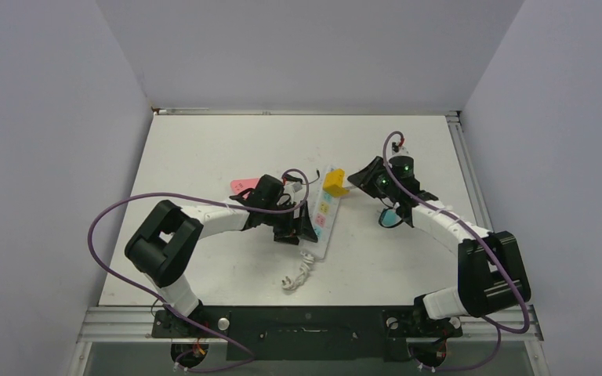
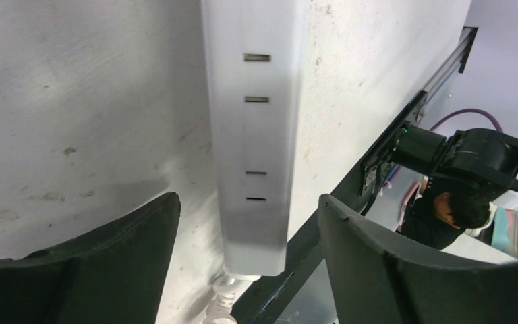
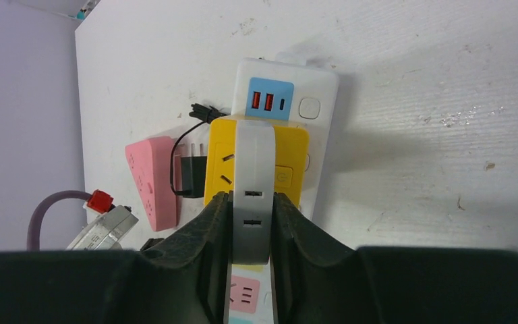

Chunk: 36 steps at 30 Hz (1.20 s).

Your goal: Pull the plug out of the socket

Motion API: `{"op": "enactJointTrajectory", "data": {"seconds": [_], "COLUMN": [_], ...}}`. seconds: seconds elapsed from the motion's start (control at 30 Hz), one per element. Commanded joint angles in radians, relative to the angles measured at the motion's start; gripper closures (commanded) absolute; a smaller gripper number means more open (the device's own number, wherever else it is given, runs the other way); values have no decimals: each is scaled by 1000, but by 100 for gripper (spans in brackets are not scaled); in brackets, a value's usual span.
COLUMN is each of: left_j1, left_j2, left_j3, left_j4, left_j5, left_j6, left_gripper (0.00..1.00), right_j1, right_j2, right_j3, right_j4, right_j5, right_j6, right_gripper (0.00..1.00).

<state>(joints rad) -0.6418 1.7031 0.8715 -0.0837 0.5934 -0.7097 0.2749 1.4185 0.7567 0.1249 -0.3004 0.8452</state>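
The socket (image 1: 320, 215) is a long white power strip with pastel outlets, lying lengthwise mid-table, with its short white cord (image 1: 296, 274) at the near end. The plug (image 1: 334, 181) is a yellow block with a white band, seated on the strip's far end. In the right wrist view my right gripper (image 3: 251, 202) is shut on the plug (image 3: 253, 155), its fingers pressing both sides of it above the socket (image 3: 320, 81). My left gripper (image 2: 248, 201) is open and straddles the socket's (image 2: 256, 135) cord end, with gaps on both sides. Both grippers also show from above, the left (image 1: 307, 229) and the right (image 1: 357, 182).
A pink wedge-shaped adapter (image 3: 152, 182) with a small black charger (image 3: 189, 172) lies just left of the strip; the adapter also shows in the top view (image 1: 241, 186). A teal object (image 1: 389, 216) sits under the right arm. Walls enclose the table on three sides.
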Motion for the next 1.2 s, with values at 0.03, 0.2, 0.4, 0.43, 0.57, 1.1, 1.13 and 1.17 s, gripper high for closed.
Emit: {"op": "enactJointTrajectory", "data": {"seconds": [0.03,0.2,0.4,0.43,0.57,1.1,1.13,1.17], "left_j1": [6,69,85,85,66,-40,-41,-42], "left_j2": [-25,-26,10,26,66,158,163,170], "left_j3": [68,157,245,256,289,384,382,381], "left_j4": [-65,-142,-159,-157,-151,-250,-248,-244], "left_j5": [-61,-95,-119,-117,-108,-268,-261,-252], "left_j6": [60,151,183,181,183,268,265,258], "left_gripper": [15,5,4,3,3,26,31,36], "right_j1": [4,7,12,14,18,28,30,32], "right_j2": [2,-30,-70,-77,-108,-150,-151,-150], "right_j3": [-49,-83,-113,-117,-140,-158,-157,-159], "right_j4": [32,12,-8,-11,-16,-37,-37,-38], "right_j5": [-11,-29,-44,-45,-45,-38,-35,-34], "right_j6": [-1,-19,-31,-32,-28,-29,-30,-31], "right_gripper": [87,91,92,92,92,93,93,93]}}
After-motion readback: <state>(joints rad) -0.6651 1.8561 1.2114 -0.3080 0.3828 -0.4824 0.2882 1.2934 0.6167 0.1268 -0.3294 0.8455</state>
